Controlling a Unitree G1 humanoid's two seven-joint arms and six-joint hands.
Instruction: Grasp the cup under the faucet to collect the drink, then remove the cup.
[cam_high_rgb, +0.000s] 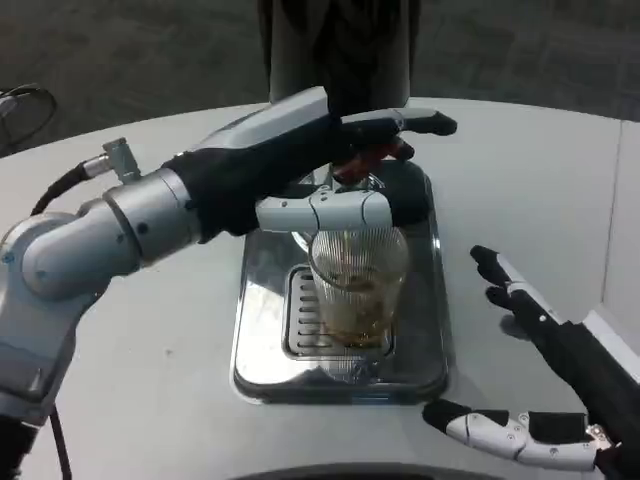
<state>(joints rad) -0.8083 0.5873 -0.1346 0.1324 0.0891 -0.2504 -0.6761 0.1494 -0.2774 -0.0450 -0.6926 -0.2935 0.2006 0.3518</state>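
The left hand (320, 165) is seen reaching in from the left across the middle of the head view, its white back turned upward and its dark fingers stretched toward the faucet (372, 152), whose reddish handle shows just beneath the fingertips. The thumb of that hand is held above the near side of the cup (358, 290), and the cup is below the thumb and fingers, so the cup is not held by this hand. The cup, a ribbed clear glass, is stood upright directly below the left hand, on the slotted grate of the drip tray (262, 345), and a shallow layer of amber drink can be made out at its bottom. The shiny metal tray is set on the white table (150, 370), beneath and in front of the left hand. The right hand (545, 385) is kept well apart from the cup, to the right of the tray near the lower right corner, with its palm turned inward, its fingers spread wide apart and its thumb pointed toward the tray; nothing is held in it.
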